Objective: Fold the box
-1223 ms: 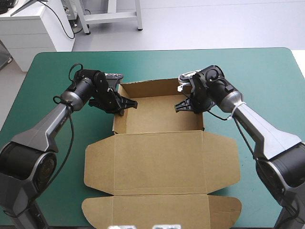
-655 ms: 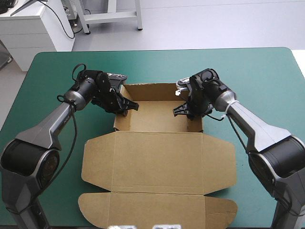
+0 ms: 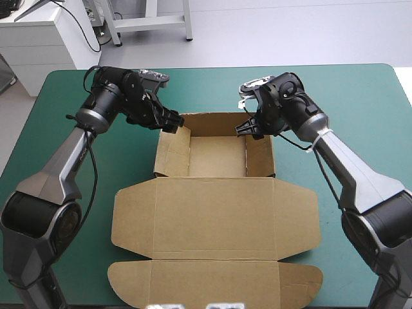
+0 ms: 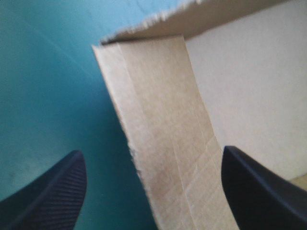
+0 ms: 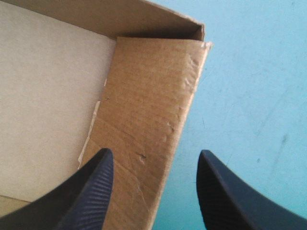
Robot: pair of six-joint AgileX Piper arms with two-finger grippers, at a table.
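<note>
L tool (image 4: pixel 152 153) spread astride box (image 3: pixel 215 206) wall; R tool (image 5: pixel 156 152) likewise.

1. Looks like a robotics lab: left arm (image 3: pixel 61 167) and right arm (image 3: pixel 351 170) reach over a teal-green worktop (image 3: pixel 360 96).
2. Behind it sit a white cabinet (image 3: pixel 42 42), a metal frame (image 3: pixel 188 22) and a bare pale floor (image 3: pixel 290 32).
</note>
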